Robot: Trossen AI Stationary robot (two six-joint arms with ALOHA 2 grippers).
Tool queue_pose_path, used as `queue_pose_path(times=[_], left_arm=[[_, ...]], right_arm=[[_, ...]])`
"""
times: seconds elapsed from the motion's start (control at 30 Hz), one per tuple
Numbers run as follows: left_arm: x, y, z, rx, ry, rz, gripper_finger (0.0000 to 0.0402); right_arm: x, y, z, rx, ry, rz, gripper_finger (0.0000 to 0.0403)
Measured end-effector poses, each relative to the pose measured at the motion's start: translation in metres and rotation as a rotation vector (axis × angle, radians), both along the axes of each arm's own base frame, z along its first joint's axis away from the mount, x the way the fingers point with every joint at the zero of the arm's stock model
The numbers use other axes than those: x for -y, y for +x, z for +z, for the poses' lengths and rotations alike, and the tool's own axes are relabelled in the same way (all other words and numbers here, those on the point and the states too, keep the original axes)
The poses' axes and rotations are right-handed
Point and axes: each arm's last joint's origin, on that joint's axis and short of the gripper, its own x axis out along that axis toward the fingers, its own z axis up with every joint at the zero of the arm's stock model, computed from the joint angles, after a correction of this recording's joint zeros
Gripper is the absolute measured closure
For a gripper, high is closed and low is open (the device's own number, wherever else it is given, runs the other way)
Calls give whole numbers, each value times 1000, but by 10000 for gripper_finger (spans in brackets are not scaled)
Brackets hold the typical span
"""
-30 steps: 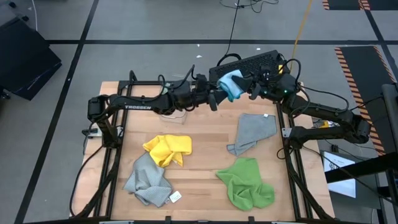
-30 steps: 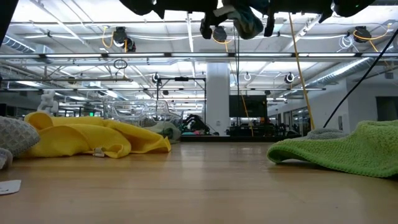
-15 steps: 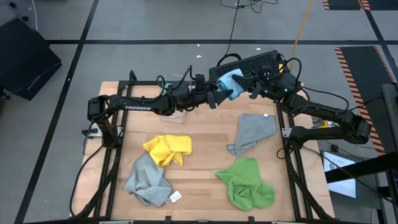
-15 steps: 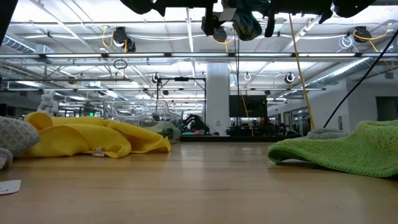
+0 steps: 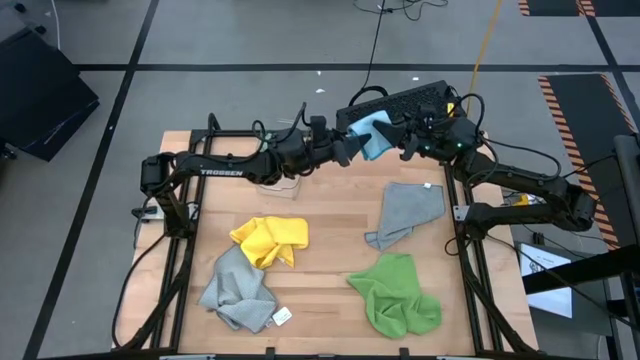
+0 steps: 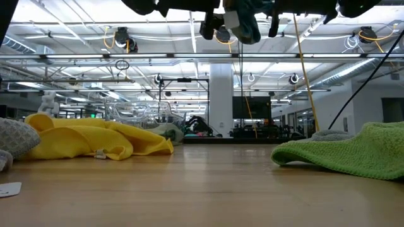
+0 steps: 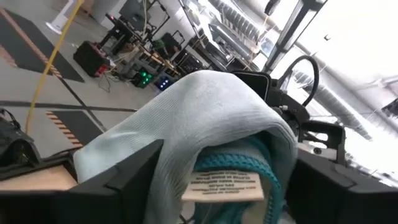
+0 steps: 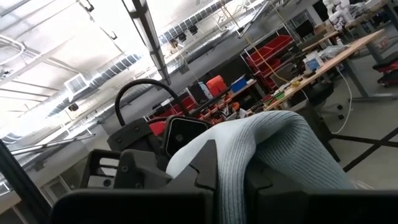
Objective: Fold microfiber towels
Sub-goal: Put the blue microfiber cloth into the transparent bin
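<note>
A light blue towel (image 5: 372,132) hangs in the air over the table's far edge, between my two raised grippers. My right gripper (image 5: 405,140) is shut on it from the right. My left gripper (image 5: 345,150) comes from the left and stands open, one finger (image 7: 124,180) on each side of the bunched towel (image 7: 211,118) with its white tag (image 7: 227,185). A yellow towel (image 5: 268,240), two grey towels (image 5: 238,290) (image 5: 408,212) and a bright green towel (image 5: 395,295) lie crumpled on the table. My left gripper has the towel's bunched end between its spread fingers; I cannot tell whether they touch it. My right gripper pinches a gathered part of the light blue towel (image 8: 249,168) between its two fingers, coming nearly level from the table's right. The towel is lifted clear of the table and arches out beyond the fingers.
A black case stands beyond the far edge. A loose white tag (image 5: 282,316) lies by the near grey towel. In the low view the yellow towel (image 6: 95,142) and the green towel (image 6: 347,151) flank bare wood at mid-table.
My left gripper has rolled a little at the wrist while staying in place at the towel. The light blue towel still hangs between the two grippers.
</note>
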Motion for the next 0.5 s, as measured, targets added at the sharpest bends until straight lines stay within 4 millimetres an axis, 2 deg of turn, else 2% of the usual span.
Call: queue_pose_path(times=[0.27,0.43,0.5], left_arm=[[-1,0,-1,-49,108,26,255],[-3,0,-5,-114,152,35,358],[-5,0,-5,-117,155,34,374]], right_arm=[[2,4,-4,-17,12,3,392],[2,4,-4,-17,11,5,387],[2,4,-4,-17,12,5,379]])
